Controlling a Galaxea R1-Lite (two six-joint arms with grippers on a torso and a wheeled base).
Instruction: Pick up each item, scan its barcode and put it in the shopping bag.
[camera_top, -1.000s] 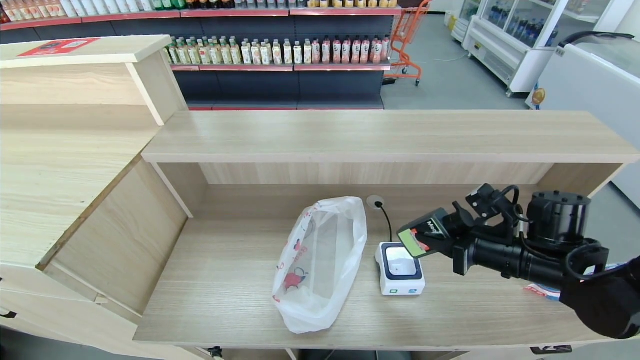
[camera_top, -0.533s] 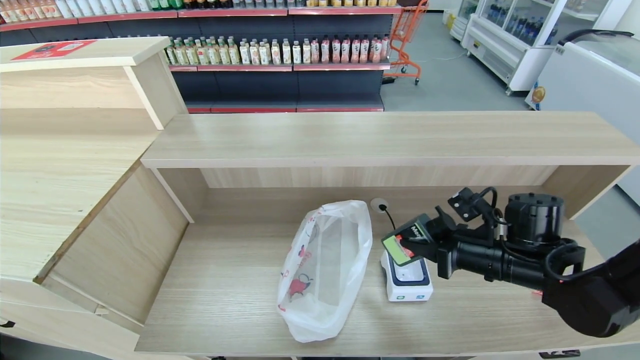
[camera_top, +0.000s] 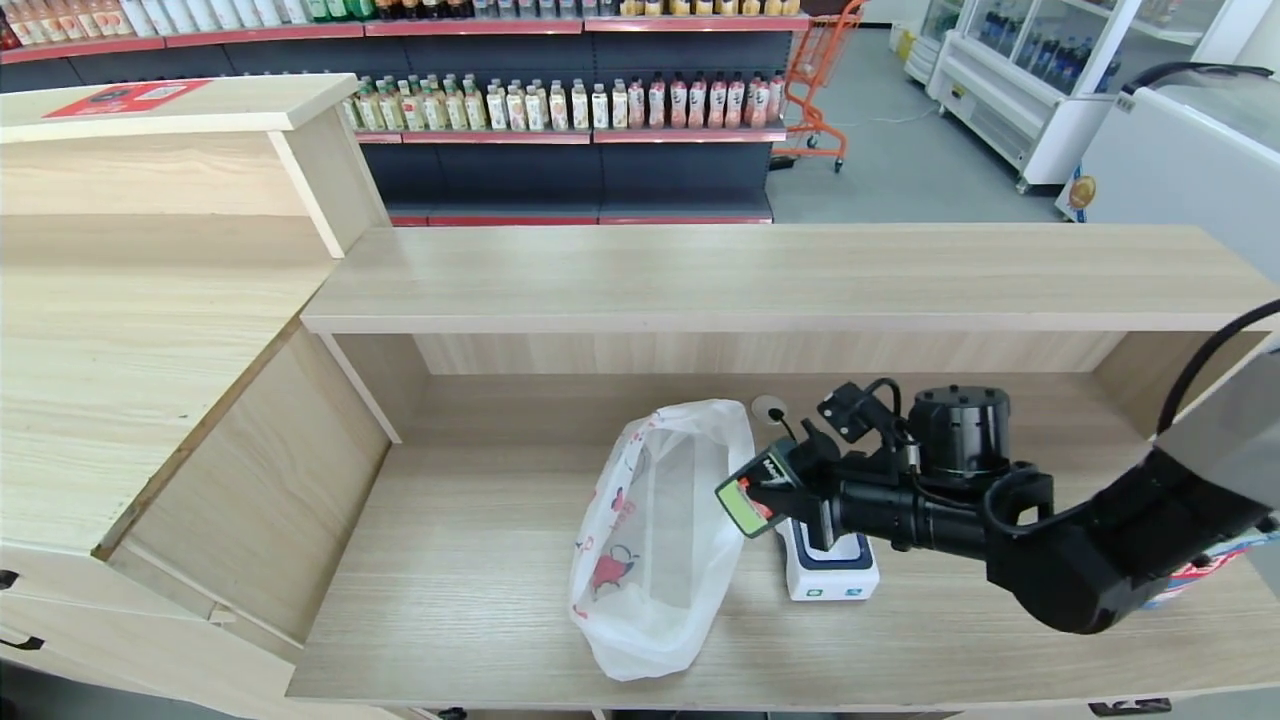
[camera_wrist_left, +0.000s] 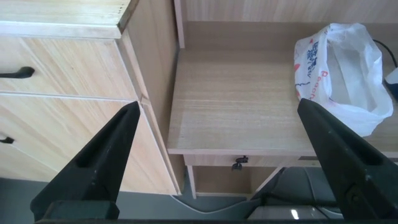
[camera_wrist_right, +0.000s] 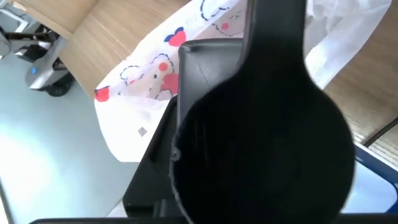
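My right gripper (camera_top: 795, 478) is shut on a small black box (camera_top: 752, 497) with a green and red end. The box hangs just above the right rim of the white shopping bag (camera_top: 655, 530), to the left of the white barcode scanner (camera_top: 830, 570). In the right wrist view the dark box (camera_wrist_right: 261, 143) blocks most of the picture, with the printed bag (camera_wrist_right: 155, 87) beneath it. My left gripper (camera_wrist_left: 217, 168) is open and holds nothing, off the counter's front left corner; the bag (camera_wrist_left: 345, 74) lies far from it.
The scanner's cable runs to a hole (camera_top: 768, 408) at the back of the counter (camera_top: 450, 600). A colourful packet (camera_top: 1195, 575) lies at the right edge, partly hidden by my arm. A raised shelf (camera_top: 780, 275) overhangs the back. Drawers (camera_wrist_left: 56, 99) stand at the left.
My right gripper has carried the black box leftward, from over the scanner to the bag's right rim. The head view has also shifted a little.
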